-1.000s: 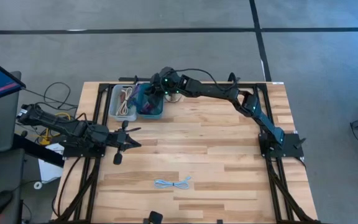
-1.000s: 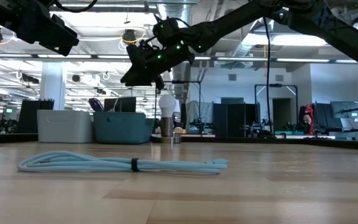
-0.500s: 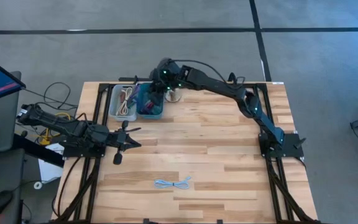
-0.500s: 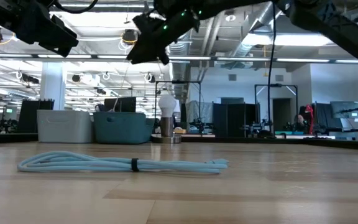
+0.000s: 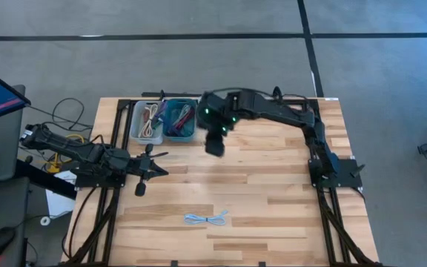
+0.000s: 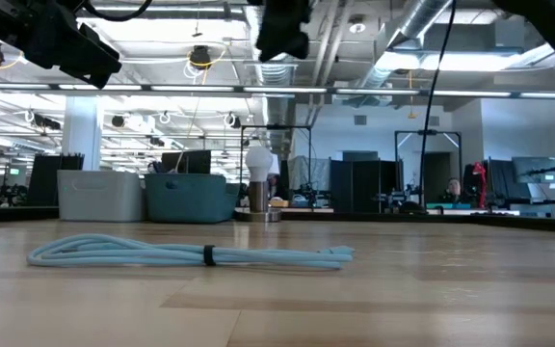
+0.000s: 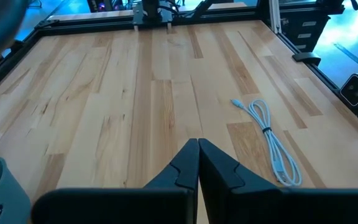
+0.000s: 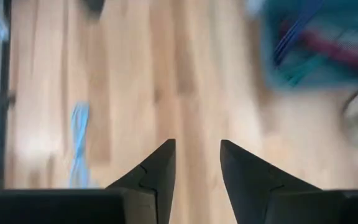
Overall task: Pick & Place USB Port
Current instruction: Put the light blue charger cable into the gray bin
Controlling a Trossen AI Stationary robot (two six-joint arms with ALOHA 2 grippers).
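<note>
A light blue USB cable (image 5: 206,218), coiled and tied, lies flat on the wooden table near its front edge; it also shows in the low view (image 6: 191,254) and the left wrist view (image 7: 269,140). My right gripper (image 5: 215,144) hangs high over the table's far middle, just right of the teal bin (image 5: 179,120). It points steeply down, open, with nothing between its fingers (image 8: 197,149). My left gripper (image 5: 161,167) waits shut (image 7: 198,144) over the table's left side, holding nothing.
A white bin (image 5: 148,121) and the teal bin, both holding cables, stand side by side at the far left. A pale round object (image 6: 260,159) stands just right of the teal bin. Bare wood lies between the bins and the cable.
My right gripper has risen from over the teal bin and swung toward the table's near edge and slightly right, tipping steeply downward. It carries nothing. The cable has stayed where it was.
</note>
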